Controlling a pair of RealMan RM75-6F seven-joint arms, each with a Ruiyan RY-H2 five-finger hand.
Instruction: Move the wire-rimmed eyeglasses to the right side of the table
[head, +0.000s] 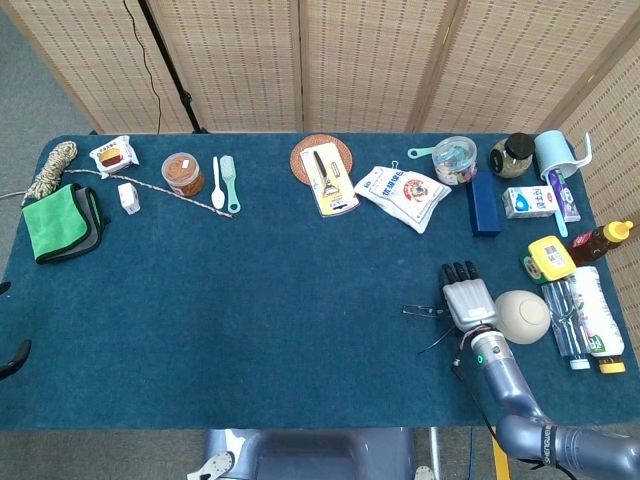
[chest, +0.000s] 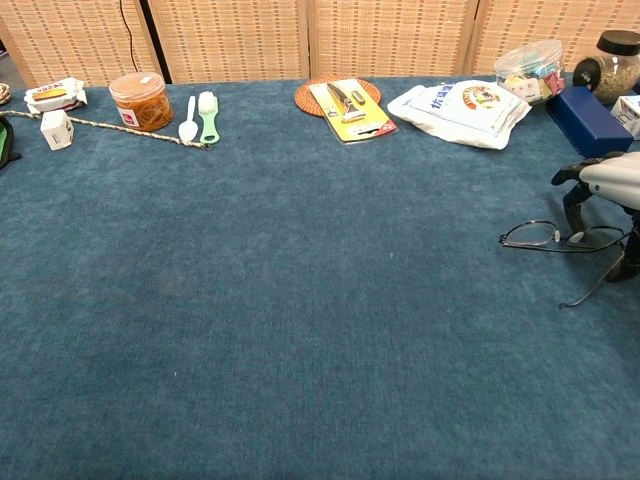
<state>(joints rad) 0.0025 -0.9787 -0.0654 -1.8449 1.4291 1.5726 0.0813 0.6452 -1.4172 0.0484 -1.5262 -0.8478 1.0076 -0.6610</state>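
The wire-rimmed eyeglasses (chest: 548, 238) are at the right of the blue table, with thin dark rims and one temple trailing down to the cloth. My right hand (chest: 605, 182) reaches over them from the right, and its dark fingers are still apart around the frame's right side. In the head view the right hand (head: 467, 301) covers most of the eyeglasses (head: 420, 312); only the left rim and a temple stick out. Only dark tips at the table's left edge show of my left hand (head: 12, 357), too little to read.
A beige ball (head: 523, 316) lies just right of the right hand, with bottles (head: 590, 320) and a yellow box (head: 550, 258) beyond. A blue box (chest: 590, 120), white pouch (chest: 462, 106) and card on a coaster (chest: 345, 103) line the far edge.
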